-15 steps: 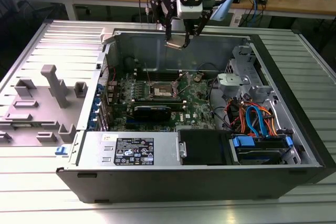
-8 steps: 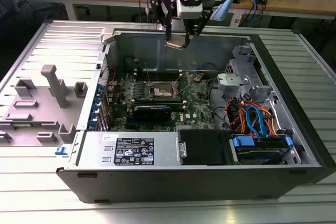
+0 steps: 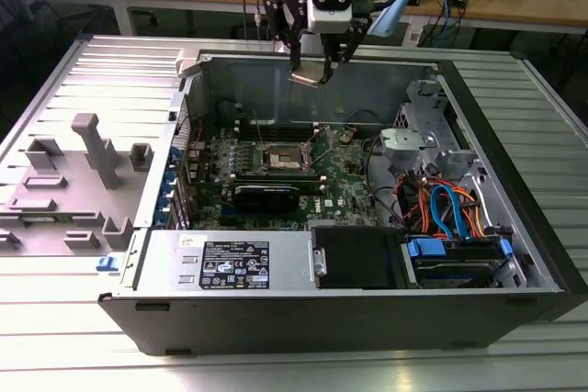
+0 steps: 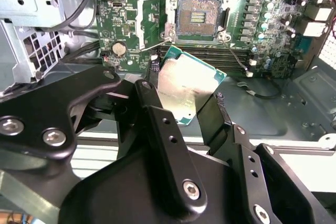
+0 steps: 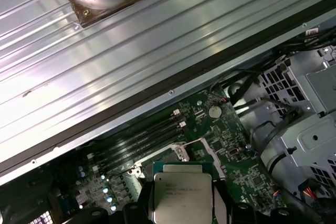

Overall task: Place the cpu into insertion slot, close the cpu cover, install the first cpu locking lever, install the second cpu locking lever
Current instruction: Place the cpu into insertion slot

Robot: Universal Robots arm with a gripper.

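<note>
One cpu, clamped by its edges between the arm's black fingers, hangs above the open computer case on the ribbed bench. In the exterior view it sits at about twelve o'clock of the insertion slot, well apart from it and clear of the green motherboard. In the second wrist view the chip's silver top shows tilted in the grip. The slot's dark contact field lies bare, with the cpu cover swung open just beside it. The placing step is not yet done. The risks, as judged here:

- A chip carried askew could meet the socket corner-first and bend its fine contacts.
- The thin edge hold could let it slip and drop onto the board.
- A rotation that misses the socket's keying would stop it seating flat.
- A low approach could clip the opened cover or the case wall.
</note>
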